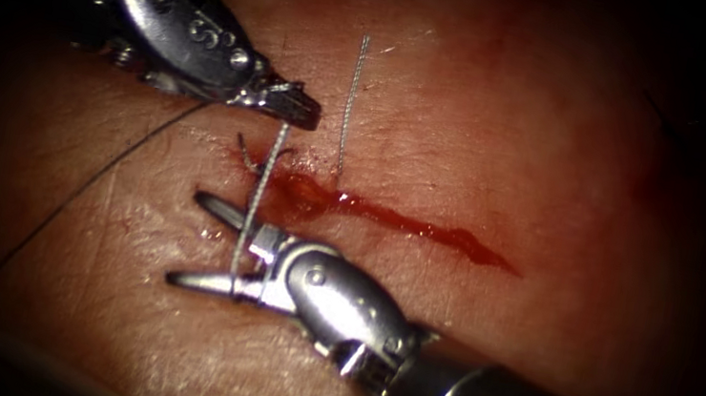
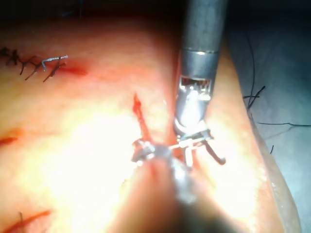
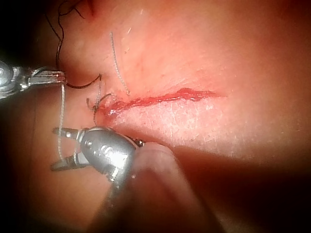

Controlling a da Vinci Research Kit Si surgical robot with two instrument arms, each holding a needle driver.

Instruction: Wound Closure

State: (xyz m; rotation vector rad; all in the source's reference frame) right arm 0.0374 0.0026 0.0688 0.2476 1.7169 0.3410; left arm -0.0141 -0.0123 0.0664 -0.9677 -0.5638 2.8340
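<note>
The left tool (image 1: 297, 106) is clamped on the thread (image 1: 261, 187) at the cut's (image 1: 407, 222) left end, the strand crossing the right tool's (image 1: 205, 240) spread, empty jaws; the needle cannot be made out.

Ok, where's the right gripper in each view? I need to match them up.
Endoscope view: right gripper just below the left end of the cut, open around the thread, holding nothing.
Left wrist view: right gripper faces the camera, beside the cut.
Right wrist view: right gripper open, close up; the left gripper holds the thread's far end.
Shared landmark: the cut's red line.
</note>
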